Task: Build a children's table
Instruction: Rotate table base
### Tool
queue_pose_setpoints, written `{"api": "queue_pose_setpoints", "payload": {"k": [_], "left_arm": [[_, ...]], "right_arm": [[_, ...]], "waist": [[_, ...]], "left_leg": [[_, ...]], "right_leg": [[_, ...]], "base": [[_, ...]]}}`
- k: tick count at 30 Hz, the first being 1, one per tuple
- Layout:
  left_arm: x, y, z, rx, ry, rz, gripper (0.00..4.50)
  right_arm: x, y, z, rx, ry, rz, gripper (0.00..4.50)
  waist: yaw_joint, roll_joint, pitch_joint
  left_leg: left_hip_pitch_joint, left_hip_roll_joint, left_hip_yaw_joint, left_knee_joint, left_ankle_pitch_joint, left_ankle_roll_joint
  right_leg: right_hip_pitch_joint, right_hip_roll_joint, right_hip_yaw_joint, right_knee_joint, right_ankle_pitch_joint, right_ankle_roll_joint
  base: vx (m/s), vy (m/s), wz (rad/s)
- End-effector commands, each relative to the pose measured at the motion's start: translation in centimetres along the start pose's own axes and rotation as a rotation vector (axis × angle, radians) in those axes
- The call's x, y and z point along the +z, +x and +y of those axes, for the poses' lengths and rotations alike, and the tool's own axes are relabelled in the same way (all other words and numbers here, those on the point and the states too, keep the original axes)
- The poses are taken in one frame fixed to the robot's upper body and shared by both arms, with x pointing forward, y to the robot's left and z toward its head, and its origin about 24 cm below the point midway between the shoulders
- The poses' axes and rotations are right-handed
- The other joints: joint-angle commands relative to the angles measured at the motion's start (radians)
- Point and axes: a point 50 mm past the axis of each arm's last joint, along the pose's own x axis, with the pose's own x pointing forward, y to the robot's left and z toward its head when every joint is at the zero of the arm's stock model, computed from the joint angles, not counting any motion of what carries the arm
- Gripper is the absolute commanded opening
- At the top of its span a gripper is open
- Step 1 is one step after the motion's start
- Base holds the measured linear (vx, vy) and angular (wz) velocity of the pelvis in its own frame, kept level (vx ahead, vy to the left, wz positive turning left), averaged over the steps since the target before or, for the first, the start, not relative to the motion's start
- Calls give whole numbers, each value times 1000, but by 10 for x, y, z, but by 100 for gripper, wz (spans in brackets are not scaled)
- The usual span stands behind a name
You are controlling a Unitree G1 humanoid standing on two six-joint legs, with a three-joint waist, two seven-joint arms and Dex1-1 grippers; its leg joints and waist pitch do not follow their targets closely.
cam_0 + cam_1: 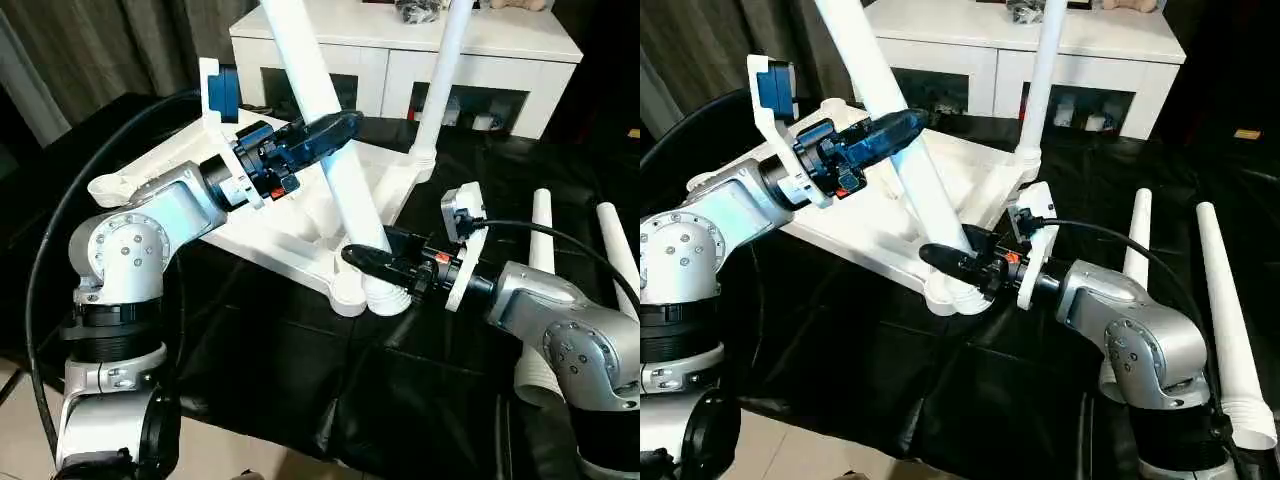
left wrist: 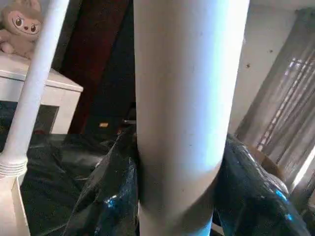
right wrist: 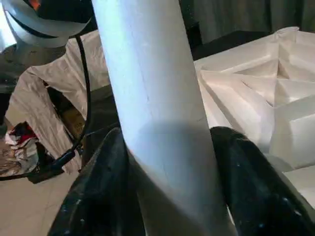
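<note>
With the white ribbed plastic tabletop (image 1: 300, 245) lying underside-up, both grippers, left (image 1: 330, 135) and right (image 1: 372, 262), clasp the long tapered white tube leg (image 1: 325, 150) beside its near corner socket (image 1: 375, 292); next, I judge, press it home.

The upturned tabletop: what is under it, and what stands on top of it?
The tabletop lies ribbed side up on a black sheet. One leg stands upright in a far socket; another leg is held beside the near corner. Anything beneath it is covered.
</note>
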Motion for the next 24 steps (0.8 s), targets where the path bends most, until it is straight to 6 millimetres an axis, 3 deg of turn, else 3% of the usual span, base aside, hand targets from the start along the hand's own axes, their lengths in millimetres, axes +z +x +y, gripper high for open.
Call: {"api": "queue_pose_setpoints", "payload": {"k": [1,3,8,11,12,15,19,24], "left_arm": [[1,3,7,80,20,27,175],[-1,4,11,123,13,36,231],[-5,6,19,228,-13,8,274],[-13,11,22,324,-8,4,301],[-18,18,24,393,-17,-17,307],[-22,24,19,376,-16,-32,335],[-34,36,13,379,-93,-45,356],[-45,34,25,542,-126,-40,394]], "right_arm": [[2,1,-6,-83,-25,-9,220],[3,2,-7,-99,-34,-16,212],[6,9,-12,-185,-65,-70,201],[11,16,-14,-289,-162,-113,192],[13,24,-12,-353,-287,-128,191],[13,29,-11,-380,-346,-130,187],[6,42,-8,-439,-475,-112,187],[6,51,-1,-467,-587,-135,186]], "waist": [[3,-12,-70],[3,-13,-71],[2,-12,-72],[0,-14,-74],[1,-15,-74],[2,-15,-75],[-2,-19,-70],[-5,-18,-70]], "left_leg": [[0,15,0,-69,-137,15],[2,13,0,-69,-142,7],[2,15,-1,-70,-133,-5],[-2,13,0,-68,-109,-4],[-3,15,0,-66,-95,-6],[-4,12,1,-66,-106,10],[-6,12,3,-67,-131,3],[-10,11,-1,-68,-154,16]], "right_leg": [[62,-33,34,-64,-244,-187],[62,-33,33,-66,-265,-177],[61,-33,34,-65,-242,-178],[64,-32,33,-61,-190,-186],[63,-33,34,-60,-174,-187],[65,-33,35,-61,-192,-182],[61,-32,33,-68,-238,-174],[61,-30,32,-74,-274,-131]], "base": [[0,0,0],[0,0,0],[0,0,0],[0,0,0],[0,0,0],[0,0,0],[0,0,0],[0,0,0]]}}
